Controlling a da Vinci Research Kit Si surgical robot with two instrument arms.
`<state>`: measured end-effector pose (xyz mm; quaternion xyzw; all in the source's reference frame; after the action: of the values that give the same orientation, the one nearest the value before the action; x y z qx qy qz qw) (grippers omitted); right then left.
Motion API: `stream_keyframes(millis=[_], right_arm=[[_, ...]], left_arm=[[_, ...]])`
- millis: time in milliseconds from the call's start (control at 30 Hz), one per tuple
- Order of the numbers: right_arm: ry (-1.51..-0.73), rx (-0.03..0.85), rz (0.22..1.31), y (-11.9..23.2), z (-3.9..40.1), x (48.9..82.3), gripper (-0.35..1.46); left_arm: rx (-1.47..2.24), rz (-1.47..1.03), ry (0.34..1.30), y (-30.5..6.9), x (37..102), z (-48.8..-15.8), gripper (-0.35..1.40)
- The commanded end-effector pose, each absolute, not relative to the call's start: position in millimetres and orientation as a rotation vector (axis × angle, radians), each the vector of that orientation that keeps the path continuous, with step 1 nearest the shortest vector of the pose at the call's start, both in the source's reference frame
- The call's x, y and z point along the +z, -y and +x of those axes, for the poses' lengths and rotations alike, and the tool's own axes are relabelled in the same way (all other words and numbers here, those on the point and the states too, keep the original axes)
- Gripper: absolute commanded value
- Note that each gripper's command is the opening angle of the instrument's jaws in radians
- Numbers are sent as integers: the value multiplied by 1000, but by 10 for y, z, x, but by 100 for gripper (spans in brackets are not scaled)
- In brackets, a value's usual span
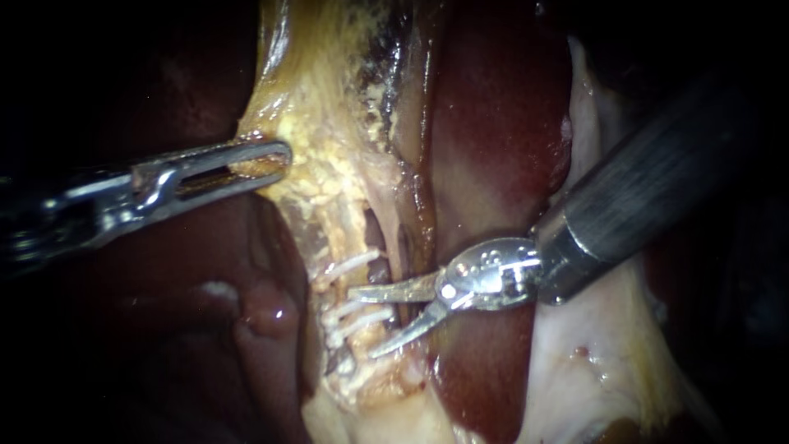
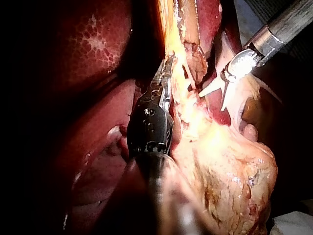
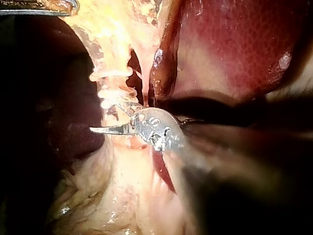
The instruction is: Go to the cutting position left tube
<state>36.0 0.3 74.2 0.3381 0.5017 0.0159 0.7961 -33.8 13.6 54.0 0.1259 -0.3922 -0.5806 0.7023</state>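
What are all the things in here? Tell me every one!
liver: one, dark red, behind and beside the yellow strip.
fatty tissue: one strip, yellow, down the middle.
tube: one, pale, within the strip.
clips: at least three, white, across the tube.
left instrument: one, silver, jaws shut on the fatty tissue's edge.
right instrument: one, silver tip on a dark shaft, blades open at the clips.

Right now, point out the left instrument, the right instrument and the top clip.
left instrument [image 1: 283, 160]: endoscope view, between its jaw tips, shut on tissue [image 1: 325, 164].
right instrument [image 1: 360, 323]: endoscope view, midway between its open jaw tips.
top clip [image 1: 353, 265]: endoscope view, its middle.
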Motion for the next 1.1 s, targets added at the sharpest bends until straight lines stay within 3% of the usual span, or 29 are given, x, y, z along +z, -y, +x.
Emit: stream_keyframes(millis=[33, 700, 1100], right_arm=[[-1077, 38, 731, -4, 360, 744, 121], [-1050, 69, 731, -19, 362, 774, 118], [-1036, 79, 784, -9, 390, 790, 116]], left_arm=[[-1295, 279, 873, -136, 536, -338, -35], [-1300, 269, 875, -129, 517, -340, -35], [-1303, 267, 880, -129, 512, -341, -35]])
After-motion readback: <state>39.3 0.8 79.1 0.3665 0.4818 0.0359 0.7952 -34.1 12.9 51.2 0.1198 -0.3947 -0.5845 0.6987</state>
